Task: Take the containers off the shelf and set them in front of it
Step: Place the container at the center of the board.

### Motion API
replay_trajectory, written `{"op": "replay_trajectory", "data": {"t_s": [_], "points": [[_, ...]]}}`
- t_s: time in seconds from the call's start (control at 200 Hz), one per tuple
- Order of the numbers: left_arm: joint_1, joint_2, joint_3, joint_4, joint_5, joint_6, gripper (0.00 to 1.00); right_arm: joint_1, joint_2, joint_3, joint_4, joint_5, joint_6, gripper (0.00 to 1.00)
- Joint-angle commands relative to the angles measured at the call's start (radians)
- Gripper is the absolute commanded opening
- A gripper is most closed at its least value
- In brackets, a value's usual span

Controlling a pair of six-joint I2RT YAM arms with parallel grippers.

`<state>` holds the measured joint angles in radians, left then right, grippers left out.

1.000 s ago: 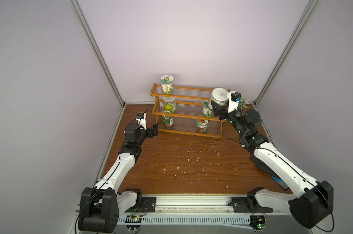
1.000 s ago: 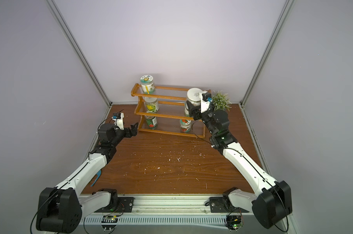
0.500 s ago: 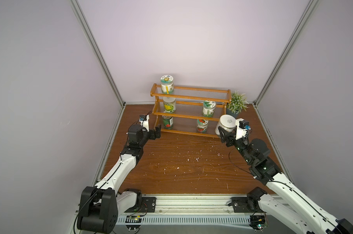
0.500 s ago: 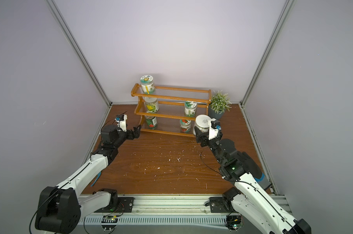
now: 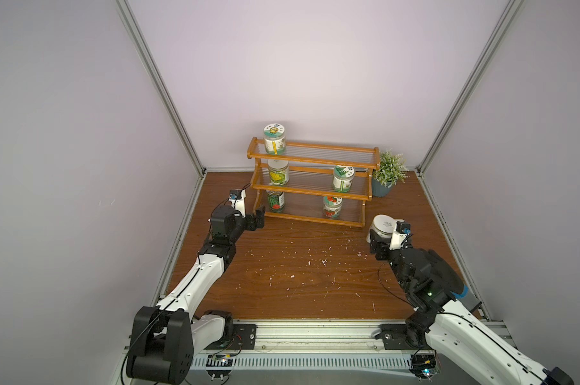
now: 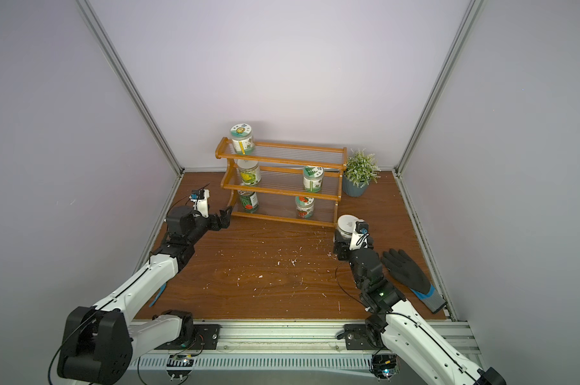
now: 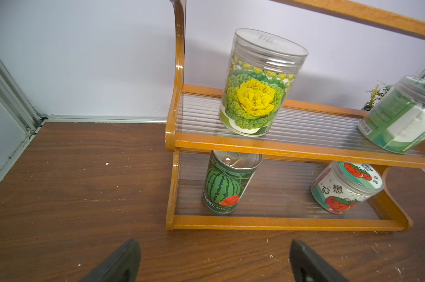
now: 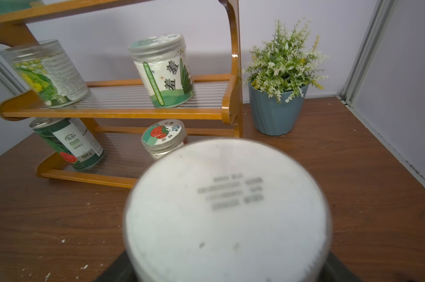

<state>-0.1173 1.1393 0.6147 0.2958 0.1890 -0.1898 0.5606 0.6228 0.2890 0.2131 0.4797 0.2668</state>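
Now the right gripper (image 5: 381,238) clamps a white-lidded jar (image 5: 383,224) low near the right edge of the desk (image 5: 298,266), before the shelf (image 5: 315,218). Letting go while it is tilted could topple it. Left gripper (image 5: 259,218) gapes, empty, by the can (image 5: 276,202).

Orange-brown three-tier shelf (image 5: 315,155) by the bench's back edge carries four upright labelled jars (image 5: 274,141) and a watermelon can (image 5: 276,204); a sixth jar (image 5: 382,224) is gripped before its right end

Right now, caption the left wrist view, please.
Open fingers of the left gripper face the green metal can on the orange wooden shelf's bottom tier.
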Motion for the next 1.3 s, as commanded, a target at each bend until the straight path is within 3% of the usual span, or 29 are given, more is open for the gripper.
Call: {"op": "replay_trajectory", "data": {"t_s": [0.0,0.215,0.305,0.561,0.891,1.106,1.196,1.291], "points": [[-0.01,-0.023,-0.013,0.022,-0.013,-0.003,0.98,0.003,-0.006,-0.034,0.115,0.105,0.035,0.19],[-0.01,-0.024,-0.019,0.026,-0.011,0.0,0.99,-0.001,0.05,-0.14,0.248,0.225,0.043,0.19],[-0.01,-0.018,-0.018,0.025,-0.005,-0.006,0.99,-0.011,0.089,-0.142,0.3,0.214,0.029,0.2],[-0.011,-0.016,-0.023,0.031,-0.008,-0.01,0.99,-0.03,0.322,-0.037,0.27,0.233,0.139,0.19],[-0.012,-0.019,-0.029,0.037,-0.013,-0.007,0.99,-0.033,0.447,-0.038,0.296,0.278,0.28,0.2],[-0.012,-0.01,-0.027,0.042,-0.012,-0.007,0.99,-0.036,0.548,-0.028,0.335,0.293,0.29,0.22],[-0.012,-0.012,-0.027,0.037,-0.017,-0.003,0.99,-0.036,0.582,-0.019,0.324,0.292,0.311,0.28],[-0.012,-0.016,-0.027,0.033,-0.022,0.001,0.99,-0.033,0.587,-0.004,0.288,0.287,0.32,0.41]]}}
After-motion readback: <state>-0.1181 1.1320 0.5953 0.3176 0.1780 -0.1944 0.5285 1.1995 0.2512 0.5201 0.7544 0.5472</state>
